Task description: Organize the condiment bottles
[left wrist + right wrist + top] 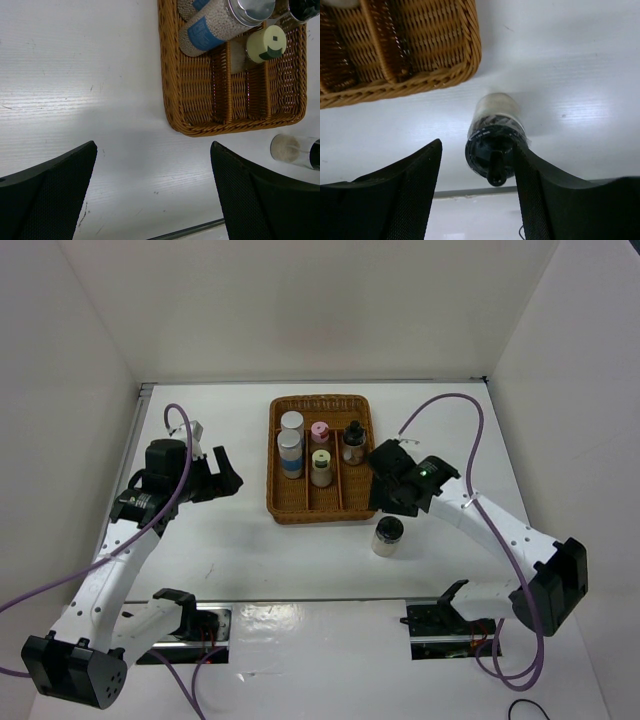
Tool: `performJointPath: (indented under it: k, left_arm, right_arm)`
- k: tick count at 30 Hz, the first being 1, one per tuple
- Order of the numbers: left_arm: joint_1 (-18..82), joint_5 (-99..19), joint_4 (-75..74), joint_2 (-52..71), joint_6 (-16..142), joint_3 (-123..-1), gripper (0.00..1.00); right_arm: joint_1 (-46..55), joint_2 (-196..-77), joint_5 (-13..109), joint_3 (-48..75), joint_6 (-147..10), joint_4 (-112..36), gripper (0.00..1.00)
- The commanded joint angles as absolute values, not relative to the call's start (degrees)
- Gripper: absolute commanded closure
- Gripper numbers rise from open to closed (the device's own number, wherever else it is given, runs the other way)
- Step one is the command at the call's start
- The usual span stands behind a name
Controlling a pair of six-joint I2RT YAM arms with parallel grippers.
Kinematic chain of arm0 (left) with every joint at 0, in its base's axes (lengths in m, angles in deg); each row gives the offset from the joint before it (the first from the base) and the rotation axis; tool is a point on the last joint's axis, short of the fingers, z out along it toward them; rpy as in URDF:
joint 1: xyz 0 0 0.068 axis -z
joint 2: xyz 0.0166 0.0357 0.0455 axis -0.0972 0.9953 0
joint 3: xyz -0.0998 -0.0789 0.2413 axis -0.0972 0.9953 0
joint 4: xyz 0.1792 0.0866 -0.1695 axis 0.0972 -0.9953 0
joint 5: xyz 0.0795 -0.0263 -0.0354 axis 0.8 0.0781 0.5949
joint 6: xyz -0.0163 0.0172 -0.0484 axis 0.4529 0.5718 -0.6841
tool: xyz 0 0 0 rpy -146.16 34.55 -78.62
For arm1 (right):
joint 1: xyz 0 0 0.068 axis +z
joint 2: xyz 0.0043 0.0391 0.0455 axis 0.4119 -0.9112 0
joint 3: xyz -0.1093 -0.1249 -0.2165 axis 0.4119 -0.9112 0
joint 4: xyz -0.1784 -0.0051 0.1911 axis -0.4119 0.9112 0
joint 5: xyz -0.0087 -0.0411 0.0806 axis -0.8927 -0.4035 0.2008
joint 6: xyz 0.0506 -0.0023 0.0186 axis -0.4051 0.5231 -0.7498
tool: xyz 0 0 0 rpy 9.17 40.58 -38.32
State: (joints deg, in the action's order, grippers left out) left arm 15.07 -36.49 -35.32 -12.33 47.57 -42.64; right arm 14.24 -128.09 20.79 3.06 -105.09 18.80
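Five condiment bottles stand in the brown wicker tray (283, 502): two white ones with silver caps and blue bands (291, 454), a pink-capped one (320, 432), a yellow-green-capped one (321, 467) and a clear black-topped one (353, 443). A second clear black-topped bottle (388, 536) stands on the table just off the tray's front right corner. My right gripper (392, 510) is open and hangs over it. In the right wrist view the bottle (496, 131) sits between the fingers, against the right finger (535, 180). My left gripper (232, 472) is open and empty, left of the tray.
The left wrist view shows the tray's front left corner (200, 127), a white bottle (215, 25), the yellow-green cap (266, 43) and the loose bottle (292, 149). White walls close in the table. A dark seam (320, 602) runs along the near edge.
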Motion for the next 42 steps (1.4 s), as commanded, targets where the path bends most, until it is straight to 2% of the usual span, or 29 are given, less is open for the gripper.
performJointPath:
  k: [1, 9, 17, 23, 35, 42]
  left_arm:
    - [14.8, -36.9, -33.5, -13.3, 49.0, -42.4, 0.00]
    - [14.8, -36.9, -33.5, -12.7, 49.0, -42.4, 0.00]
    - [14.8, -36.9, -33.5, -12.7, 49.0, -42.4, 0.00]
    - [14.8, -36.9, -33.5, -12.7, 49.0, -42.4, 0.00]
    - [14.8, -36.9, -33.5, -12.7, 49.0, -42.4, 0.00]
    - [14.8, -36.9, -33.5, -13.3, 49.0, -42.4, 0.00]
  right_arm:
    - [15.4, -128.0, 17.2, 5.4, -109.2, 25.3, 0.36]
    - [15.4, -126.1, 17.2, 3.8, -111.0, 27.1, 0.41]
    - [15.4, -125.6, 19.4, 1.7, -111.0, 25.9, 0.53]
    - [16.0, -125.6, 20.0, 1.7, -111.0, 25.2, 0.53]
    - [17.2, -127.3, 21.2, 0.5, -111.6, 24.6, 0.64]
    - [17.2, -127.9, 20.6, -0.1, -111.6, 24.1, 0.67]
